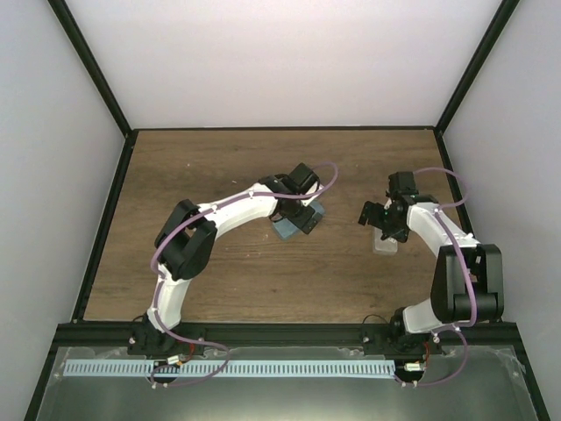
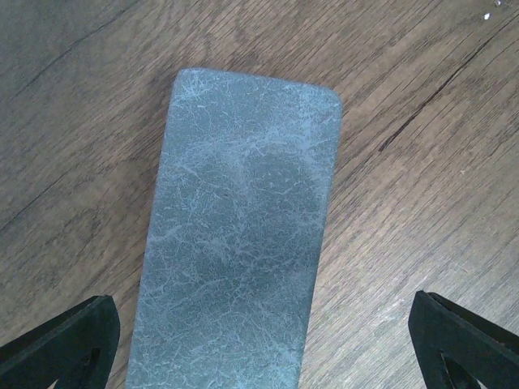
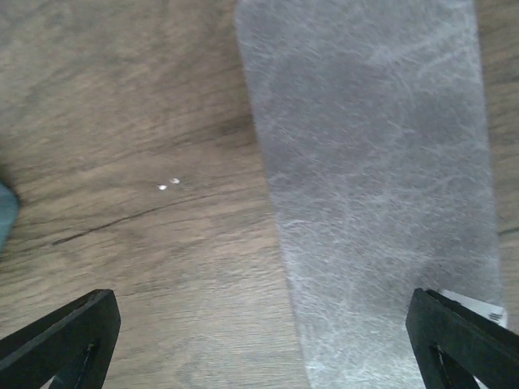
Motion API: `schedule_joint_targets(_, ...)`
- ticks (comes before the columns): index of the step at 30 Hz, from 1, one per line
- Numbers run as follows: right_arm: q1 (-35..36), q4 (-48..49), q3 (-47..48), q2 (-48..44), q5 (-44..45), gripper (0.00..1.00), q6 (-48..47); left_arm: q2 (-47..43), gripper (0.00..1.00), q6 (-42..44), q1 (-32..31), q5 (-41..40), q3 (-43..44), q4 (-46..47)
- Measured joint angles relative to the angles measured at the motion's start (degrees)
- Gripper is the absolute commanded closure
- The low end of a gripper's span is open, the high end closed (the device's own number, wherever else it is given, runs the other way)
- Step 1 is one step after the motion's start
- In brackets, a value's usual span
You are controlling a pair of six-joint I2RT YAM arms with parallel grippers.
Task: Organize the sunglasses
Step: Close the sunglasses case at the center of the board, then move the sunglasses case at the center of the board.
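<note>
1. From above, the left hand hangs over a blue-grey case in the middle of the counter. The right hand hangs over a paler grey case, well apart to the right.
2. That view hides how the fingers stand (the wrists cover them); only the wrist cameras show it.
3. Left wrist: the left hand is spread wide, one finger on either side of the blue-grey case, neither touching its edges.
4. Right wrist: the right hand is spread just as wide. The grey case sits toward its right finger, and the left finger is over bare wood.
5. Both cases lie flat and closed, so their contents are hidden.
6. The sunglasses appear in no view; whether they are inside the cases cannot be told.
</note>
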Motion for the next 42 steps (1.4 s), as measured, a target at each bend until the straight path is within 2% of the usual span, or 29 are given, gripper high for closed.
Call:
schedule_joint_targets(16,-0.02,-1.27,0.20,-0.11,10.32,0.00,-3.02,1.33,0.00,1.90,-0.13,-1.20,-2.49,0.61)
schedule_joint_targets(25,-0.11,0.07,0.37,4.59,10.64,0.00,-4.85,1.33,0.22,1.88,-0.17,-3.34,-3.13,1.62)
schedule_joint_targets(28,-0.39,0.68,0.11,5.92,9.29,0.12,-4.85,1.33,0.28,1.66,-0.17,-3.98,-3.17,1.68)
schedule_joint_targets(37,-0.72,1.84,-0.63,6.25,7.56,0.38,-3.28,1.33,0.29,-2.23,-0.09,-4.63,-3.28,2.14)
schedule_joint_targets(42,-0.39,3.28,-2.03,4.98,5.14,0.45,-1.53,0.44,0.29,-8.46,0.07,-4.24,-5.11,4.68)
